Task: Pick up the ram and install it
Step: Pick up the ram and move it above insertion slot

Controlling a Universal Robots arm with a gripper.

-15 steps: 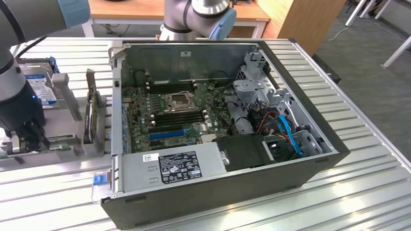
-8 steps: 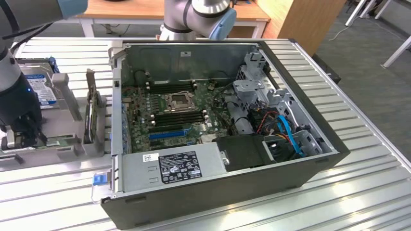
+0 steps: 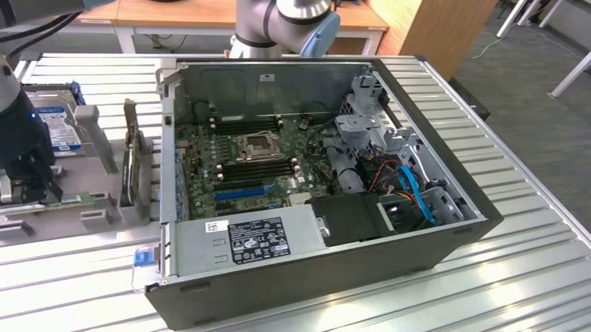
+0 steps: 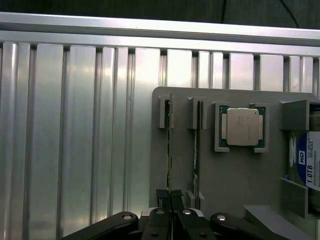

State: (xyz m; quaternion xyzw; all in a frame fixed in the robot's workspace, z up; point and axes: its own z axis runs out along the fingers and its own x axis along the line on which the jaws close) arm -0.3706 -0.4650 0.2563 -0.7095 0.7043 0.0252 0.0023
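Note:
Two thin green sticks are on edge at a grey holder (image 4: 235, 185). The ram (image 4: 169, 145) is the one nearer the holder's outer edge, and a second stick (image 4: 197, 135) stands beside it. My gripper (image 4: 169, 196) sits over the ram's near end, its black fingers (image 4: 162, 196) pressed together on the thin board, which is lifted out of its slot. In the exterior view my gripper (image 3: 37, 192) hangs over the holder at that view's left, beside the open computer case (image 3: 443, 228). The motherboard (image 3: 249, 162) lies open, with black memory slots around the processor socket.
On the holder a loose processor (image 4: 242, 126) and a hard drive (image 4: 307, 167) lie beyond the sticks. A green expansion card (image 3: 137, 166) stands upright between the holder and the case. A blue slot (image 3: 242, 191) and the power supply (image 3: 259, 238) lie inside the case. The table is ribbed aluminium.

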